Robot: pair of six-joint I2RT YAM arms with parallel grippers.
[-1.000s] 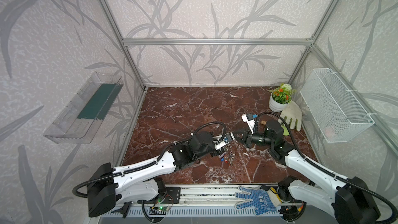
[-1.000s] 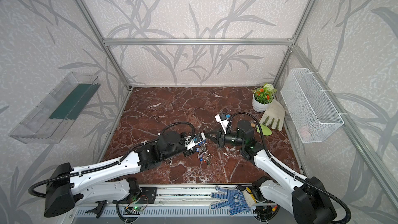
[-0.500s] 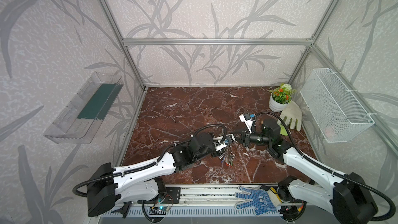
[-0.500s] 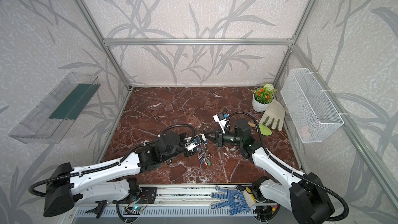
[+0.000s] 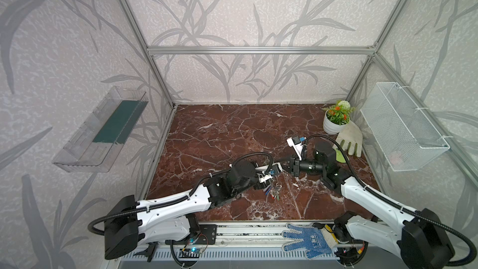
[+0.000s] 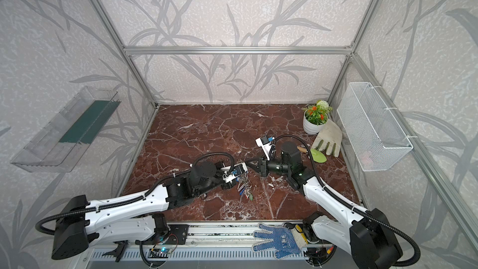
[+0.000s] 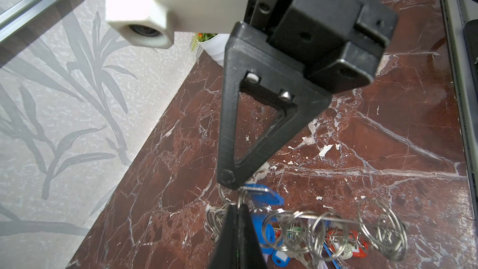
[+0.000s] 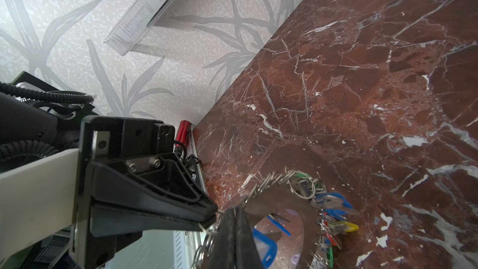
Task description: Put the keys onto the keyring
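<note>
1. Left wrist view: left gripper (image 7: 238, 214) jaws pressed together on a split ring (image 7: 241, 197); right gripper (image 7: 228, 179) tip sits just beside it. The keys (image 7: 269, 198), blue and red tags visible, hang below.
2. Right wrist view: right gripper likewise clamped tight on a split ring at the rim of the keyring (image 8: 284, 200), which hangs tilted above the tabletop (image 8: 362, 73).
3. Both top views: the 2 grippers meet tip to tip near the tabletop's front middle; keys dangle beneath, tabletop contact not determinable.

The keys (image 5: 271, 193) are too small to count in a top view; the right wrist view's edge crops the keyring (image 8: 292, 199).
</note>
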